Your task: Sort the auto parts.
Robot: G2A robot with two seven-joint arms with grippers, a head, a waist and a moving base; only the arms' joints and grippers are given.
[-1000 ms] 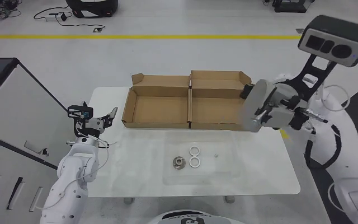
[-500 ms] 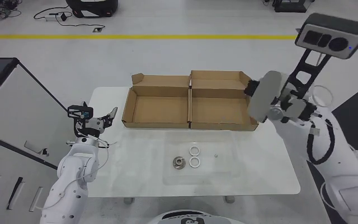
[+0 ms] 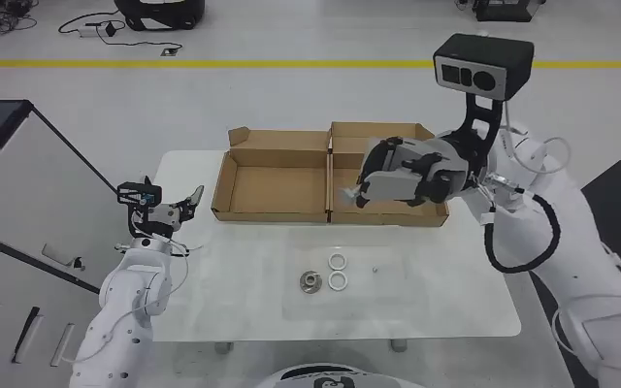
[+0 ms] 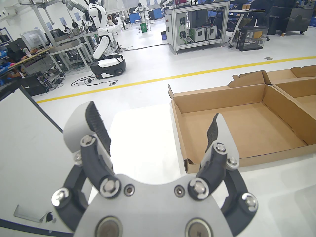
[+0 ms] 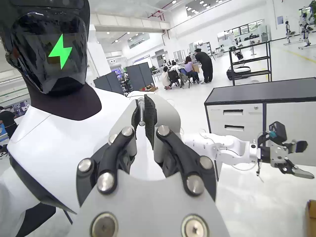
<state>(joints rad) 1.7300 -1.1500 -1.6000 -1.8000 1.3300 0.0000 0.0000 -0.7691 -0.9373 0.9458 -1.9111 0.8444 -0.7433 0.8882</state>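
My right gripper (image 3: 348,196) hangs over the left part of the right cardboard box (image 3: 388,219). It is shut on a threaded metal bolt (image 5: 141,113), which stands upright between the pads (image 5: 149,114). On the white table in front of the boxes lie a metal flanged part (image 3: 310,281), two white rings (image 3: 337,261) (image 3: 339,281) and a tiny piece (image 3: 375,270). My left gripper (image 3: 181,207) (image 4: 153,124) is open and holds nothing at the table's left edge, beside the left cardboard box (image 3: 277,190) (image 4: 237,124).
The two open boxes stand side by side at the back of the table (image 3: 437,301), flaps raised behind them. A grey cabinet stands off the table's left side. My left gripper (image 5: 293,159) shows far off in the right wrist view.
My right arm has swung left from beside the right box's right end to above that box. The left arm has stayed still.
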